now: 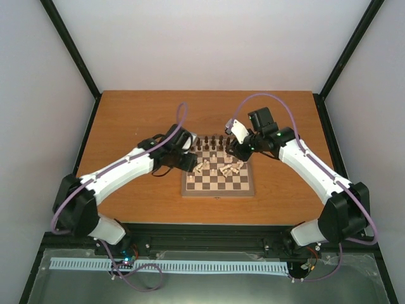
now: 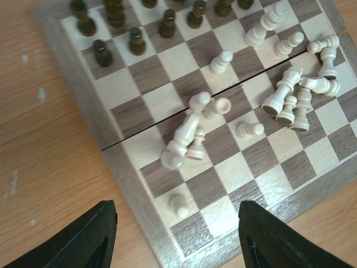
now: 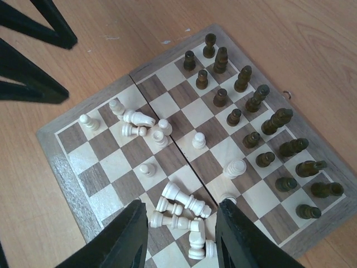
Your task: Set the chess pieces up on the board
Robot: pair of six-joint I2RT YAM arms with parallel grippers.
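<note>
L gripper (image 2: 177,215) fingers spread wide, empty, over board (image 2: 173,58) edge. R gripper (image 3: 179,215) jaws part-open, hovering above toppled cream pieces (image 3: 181,201) mid-board; contact unclear, prob. none. Dark pieces (image 3: 245,78) upright in two rows along far side.

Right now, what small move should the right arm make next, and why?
Probably lower the open right gripper onto the toppled light pieces beneath it and close on one: dark pieces already stand in rows, while light ones lie scattered.

bright even light, faint soft shadows beside the chess pieces (image 2: 187,137), little blur.
</note>
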